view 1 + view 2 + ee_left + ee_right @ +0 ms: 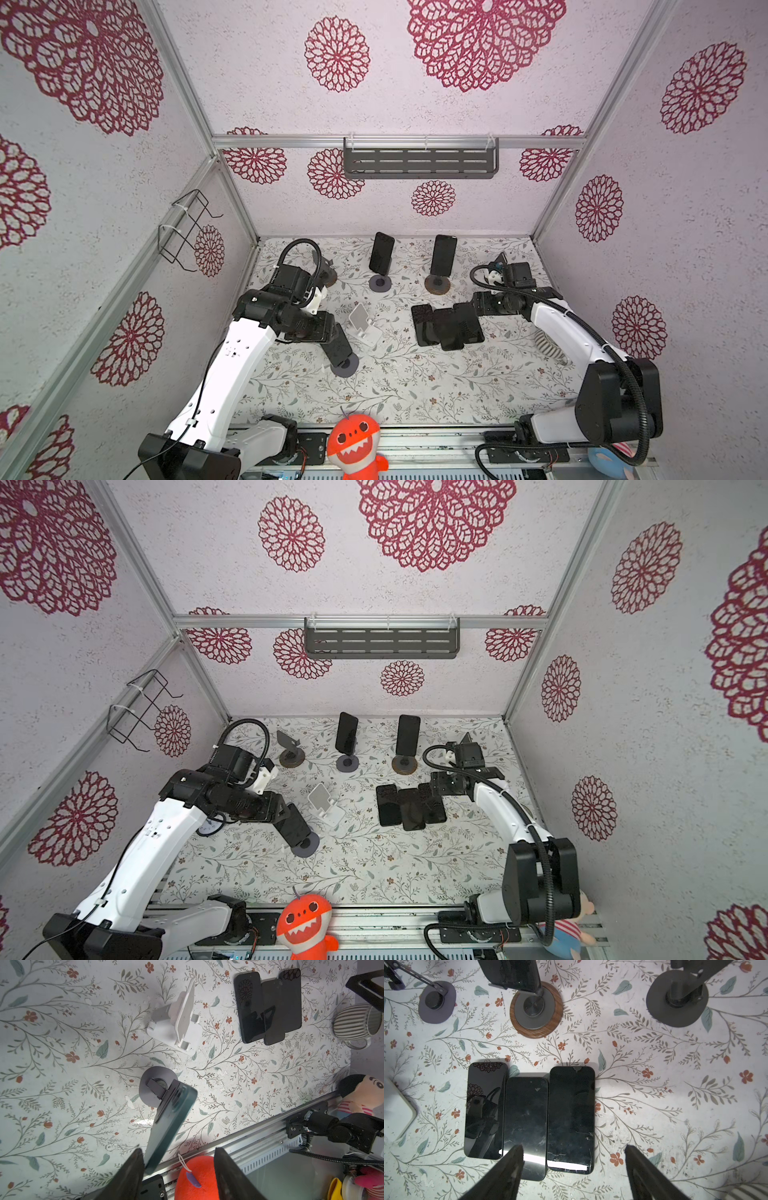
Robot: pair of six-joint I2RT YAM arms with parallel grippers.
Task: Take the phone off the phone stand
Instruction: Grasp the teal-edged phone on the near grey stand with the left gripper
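Phone (170, 1126), dark and glossy, leans tilted on its stand (149, 1088), a grey round base with a short arm, toward the front left of the desk (415, 386). The phone's far end rests in the holder and its near end rises toward the left wrist camera.

The left fingers (128, 1172) are spread on either side of the phone's raised end. One finger is right at the phone's edge, though whether it touches cannot be told. The other stands well apart from the phone, over the front rail (259, 1138). They do not pinch the phone.

The right fingers (508, 1167) are spread wide too and hold nothing. They hang over three phones (527, 1118) lying flat side by side, screens up, in the middle right of the desk.

A white stand (363, 324) sits between the tilted phone and those three. Along the back edge two more phones (381, 253) stand upright on round bases, and a wooden-based stand (291, 750) sits near the back left corner. A striped mug (353, 1022) stands upright by the right edge. An orange plush toy (355, 444) sits at the front edge.
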